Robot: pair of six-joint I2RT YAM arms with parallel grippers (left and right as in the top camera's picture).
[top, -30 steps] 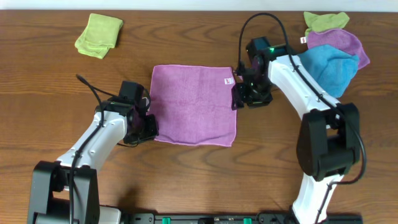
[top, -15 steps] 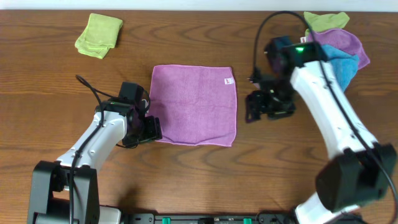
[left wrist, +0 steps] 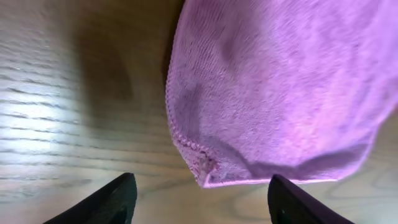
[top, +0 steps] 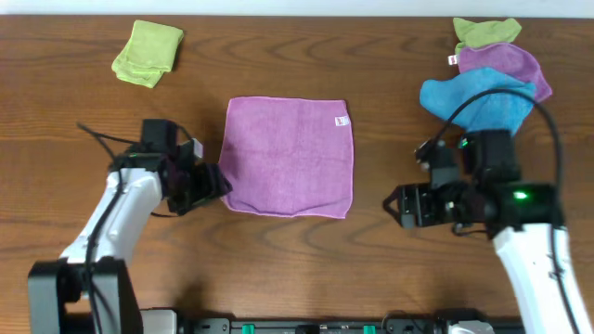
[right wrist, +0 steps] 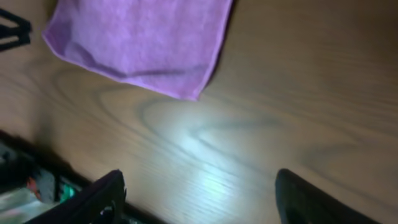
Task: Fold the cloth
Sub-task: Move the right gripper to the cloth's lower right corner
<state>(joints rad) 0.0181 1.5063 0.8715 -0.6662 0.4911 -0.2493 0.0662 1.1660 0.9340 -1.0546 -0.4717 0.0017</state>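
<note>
The cloth point(top: 290, 156) lies flat and spread out as a purple square in the middle of the table, its white tag point(top: 340, 120) at the far right corner. My left gripper point(top: 215, 183) stands open just left of the near left corner, and nothing is between its fingers. In the left wrist view that slightly rumpled cloth point(left wrist: 280, 93) corner sits just ahead of the open left gripper point(left wrist: 202, 194). My right gripper point(top: 397, 206) is open over bare wood, well off the near right corner. The right wrist view has the cloth point(right wrist: 137, 37) far ahead of the right gripper point(right wrist: 199, 180).
A folded green cloth point(top: 148, 51) lies at the far left. At the far right sits a pile of a green cloth point(top: 485, 32), a rounded purple cloth point(top: 506, 63) and a blue cloth point(top: 478, 97), just behind my right arm.
My left gripper has opened off the cloth's near left corner and backed away to the left. The right arm has pulled back from the tag corner toward the near right, opening wider.
</note>
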